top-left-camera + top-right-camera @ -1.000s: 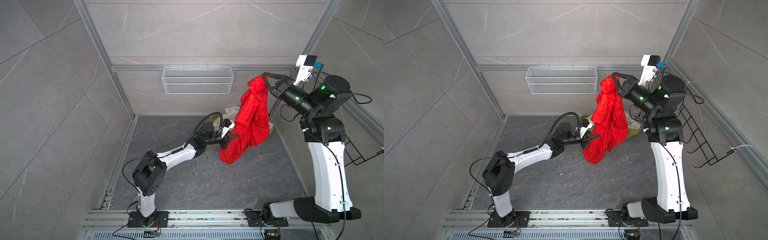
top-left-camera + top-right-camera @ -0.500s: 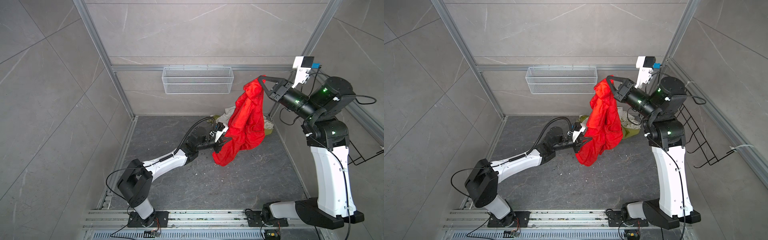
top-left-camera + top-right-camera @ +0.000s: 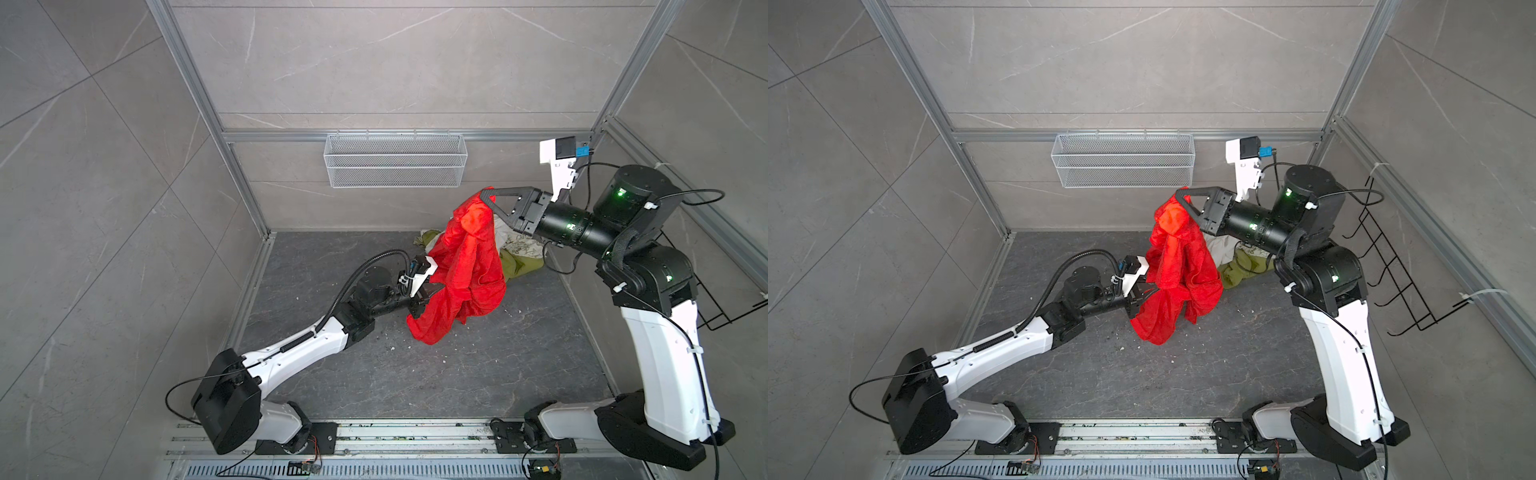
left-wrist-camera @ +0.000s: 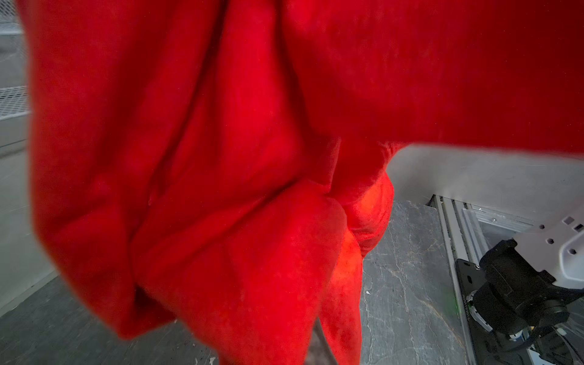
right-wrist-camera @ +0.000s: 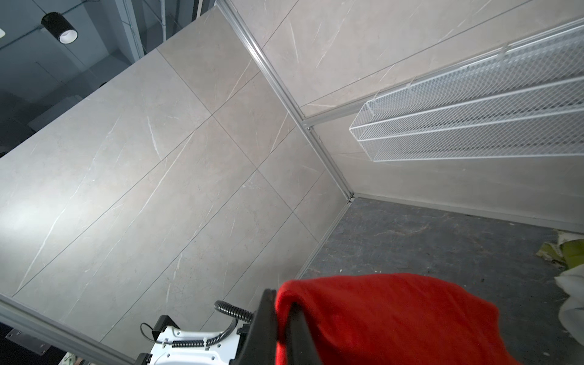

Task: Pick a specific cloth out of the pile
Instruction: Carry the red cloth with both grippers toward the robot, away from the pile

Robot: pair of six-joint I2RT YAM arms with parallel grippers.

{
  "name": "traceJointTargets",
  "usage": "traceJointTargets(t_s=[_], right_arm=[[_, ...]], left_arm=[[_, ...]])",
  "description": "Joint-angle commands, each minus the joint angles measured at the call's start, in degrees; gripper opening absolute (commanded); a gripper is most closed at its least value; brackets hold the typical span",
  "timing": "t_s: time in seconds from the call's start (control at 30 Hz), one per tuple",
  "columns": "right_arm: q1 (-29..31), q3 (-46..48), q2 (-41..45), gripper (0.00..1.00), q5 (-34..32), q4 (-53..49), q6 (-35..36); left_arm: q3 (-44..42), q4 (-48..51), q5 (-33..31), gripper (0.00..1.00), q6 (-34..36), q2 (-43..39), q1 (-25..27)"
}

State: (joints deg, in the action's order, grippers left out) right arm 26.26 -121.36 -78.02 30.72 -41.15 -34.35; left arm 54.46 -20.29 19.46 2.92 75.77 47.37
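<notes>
red cloth (image 3: 467, 266) hanging (wrinkled), pile (image 3: 518, 264) behind

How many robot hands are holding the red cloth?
2. The right hand pinches the red cloth at its very top, up high. The left hand grips a fold lower down, and the fabric partly hides it.

Grey marble-look tile walls (image 3: 374, 62) w/ alu frame posts (image 3: 195, 83); dark stone floor (image 3: 415, 382); white mesh basket (image 3: 395, 162) on back wall.
</notes>
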Motion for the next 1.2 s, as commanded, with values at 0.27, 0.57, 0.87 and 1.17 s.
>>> traceJointTargets(t_s=[0.27,0.57,0.87,1.17], right_arm=[[20.2,-2.4,-4.0,0.0,-11.6,-1.7,3.1],[28.9,-4.6,-9.6,0.0,-15.3,-1.0,3.8],[28.8,9.4,-6.5,0.0,-19.5,3.8,4.0],[27.4,24.2,-0.8,0.0,-21.6,7.3,2.8]], left_arm=[[-8.1,8.9,-7.5,0.0,4.0,-18.3,0.3],[-15.7,16.3,-13.3,0.0,3.9,-33.3,0.3],[-18.5,16.1,-15.5,0.0,2.9,-32.5,0.3],[-22.2,9.1,-15.1,0.0,-2.3,-26.7,0.3]])
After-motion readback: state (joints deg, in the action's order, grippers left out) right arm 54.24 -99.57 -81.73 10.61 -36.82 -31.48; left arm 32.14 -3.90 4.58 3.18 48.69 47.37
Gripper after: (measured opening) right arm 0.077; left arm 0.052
